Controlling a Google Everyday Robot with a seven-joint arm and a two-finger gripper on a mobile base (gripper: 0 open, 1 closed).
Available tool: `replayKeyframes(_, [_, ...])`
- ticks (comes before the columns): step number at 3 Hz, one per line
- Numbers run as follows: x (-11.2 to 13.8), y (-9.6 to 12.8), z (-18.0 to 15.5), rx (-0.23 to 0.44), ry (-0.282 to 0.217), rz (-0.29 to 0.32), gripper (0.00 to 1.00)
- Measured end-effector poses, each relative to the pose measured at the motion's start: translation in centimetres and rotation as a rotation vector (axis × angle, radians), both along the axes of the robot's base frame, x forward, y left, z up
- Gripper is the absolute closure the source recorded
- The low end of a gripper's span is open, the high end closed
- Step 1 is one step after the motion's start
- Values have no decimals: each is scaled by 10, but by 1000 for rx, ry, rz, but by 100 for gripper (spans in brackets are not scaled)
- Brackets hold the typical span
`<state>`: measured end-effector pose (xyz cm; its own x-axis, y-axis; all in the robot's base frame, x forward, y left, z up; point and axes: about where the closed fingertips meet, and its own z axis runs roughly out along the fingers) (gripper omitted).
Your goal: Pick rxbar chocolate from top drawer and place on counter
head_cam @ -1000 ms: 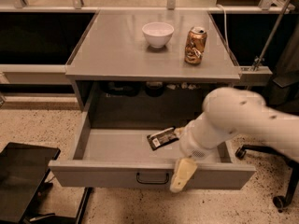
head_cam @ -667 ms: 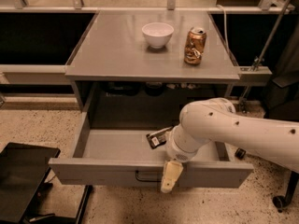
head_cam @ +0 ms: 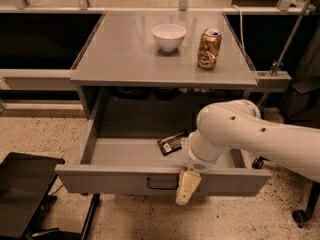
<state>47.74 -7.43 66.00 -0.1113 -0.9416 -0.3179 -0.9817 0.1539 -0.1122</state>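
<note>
- Reach step, bar not yet taken: my gripper [head_cam: 185, 189] hangs low against the outside of the open top drawer's [head_cam: 110, 179] front panel, just beside the black wire handle [head_cam: 161, 184]. It is open.
- The chocolate bar [head_cam: 172, 143] lies flat on the drawer floor, beyond the gripper and above it in the view, on the far side of the front panel. The two are apart.
- The counter [head_cam: 125, 59], where the bar must end up, sits well above the gripper. A white bowl [head_cam: 169, 36] and a dented copper can [head_cam: 209, 49] stand on it.
- Next, as I judge it, the gripper must rise over the front panel, move in above the bar and come down on the wrapper. A thin, flat packet on bare metal leaves little to bite on.
- Hidden: the white arm [head_cam: 250, 134] covers part of the drawer's right side and the bar's right end. The print on the wrapper is unreadable.
</note>
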Motion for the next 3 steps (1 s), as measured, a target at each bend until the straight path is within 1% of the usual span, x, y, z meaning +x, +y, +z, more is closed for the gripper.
replayKeyframes(1, [9, 7, 65, -18, -38, 14, 0])
replayKeyframes(2, [18, 13, 114, -47, -51, 26, 0])
replayKeyframes(3, [53, 9, 130, 65, -65, 4, 0])
